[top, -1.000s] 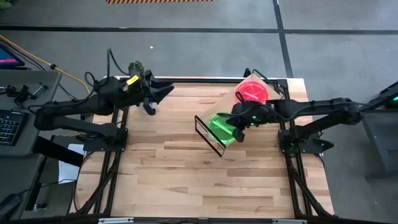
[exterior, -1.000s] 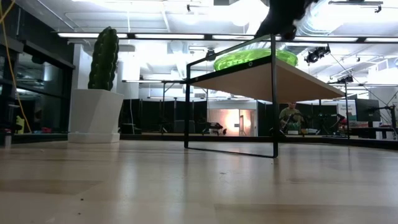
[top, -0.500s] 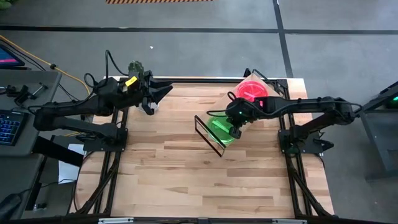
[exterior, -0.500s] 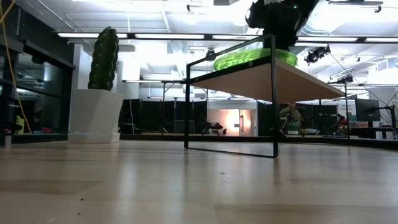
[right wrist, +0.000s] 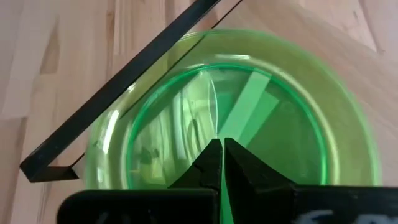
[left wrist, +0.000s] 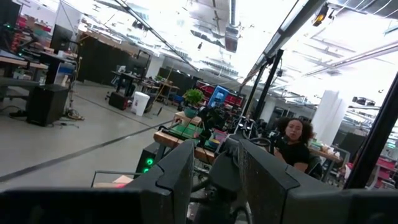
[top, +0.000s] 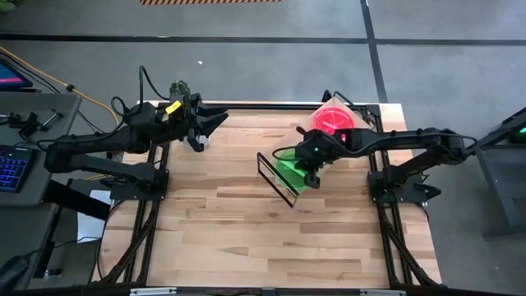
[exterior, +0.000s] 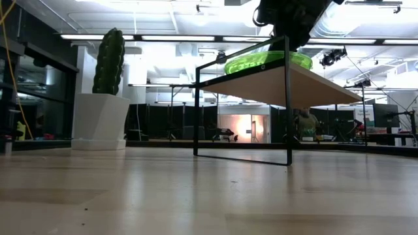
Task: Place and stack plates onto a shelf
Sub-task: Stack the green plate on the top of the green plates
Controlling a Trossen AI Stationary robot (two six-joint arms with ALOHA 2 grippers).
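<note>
The shelf [top: 294, 133] stands at the table's far right, a light-wood board on a black wire frame [right wrist: 124, 102]. Neon green plates [top: 292, 170] lie stacked on its near left end, also seen in the low view [exterior: 268, 62]. Red-pink plates [top: 333, 120] lie on its far right end. My right gripper [right wrist: 221, 149] is shut and points steeply down over the middle of the top green plate [right wrist: 249, 112]. My left gripper [top: 218, 122] hovers open and empty at the table's far left, high above the wood. My right gripper comes at the green plate's middle [right wrist: 217, 127] from above with shut fingers. I cannot tell whether the fingertips touch the plate or stand just over it. The plate lies flat on the shelf.
A white pot with a cactus [exterior: 99, 121] stands at the far left edge, behind my left gripper, and shows in the high view [top: 179, 89] too. The near half of the wooden table [top: 263, 238] is bare. A person [left wrist: 298, 140] sits in the room beyond.
My right gripper has come down and a little toward the table's left, rolling its wrist, and now stands over the middle of the green plates. The plates and the shelf have stayed where they were.
</note>
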